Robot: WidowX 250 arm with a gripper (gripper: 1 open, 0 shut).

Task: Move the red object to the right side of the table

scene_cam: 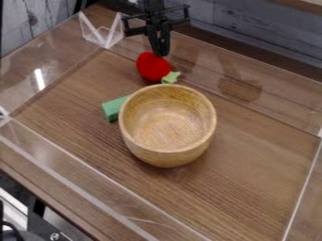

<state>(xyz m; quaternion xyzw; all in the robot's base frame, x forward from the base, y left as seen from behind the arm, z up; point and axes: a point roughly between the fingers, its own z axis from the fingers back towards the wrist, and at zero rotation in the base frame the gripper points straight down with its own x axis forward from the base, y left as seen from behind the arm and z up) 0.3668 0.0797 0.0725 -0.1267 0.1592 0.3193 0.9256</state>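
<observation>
- Black robot gripper (160, 50) hangs at the far side of the dark brown wood-grain table (251, 151), pointing steeply down; jaws clenched together w/ nothing between them.
- Small round bright-red toy fruit w/ green leafy tip (152, 65) sits on the tabletop just below the gripper tip in view; contact can't be judged.
- Fruit lies just behind the round light wooden bowl (169, 123), near it, not in it.
- Flat green block (116, 107) lies at the bowl's left edge, partly hidden behind the rim.
- Low clear acrylic walls (51, 56) border the tabletop.
</observation>
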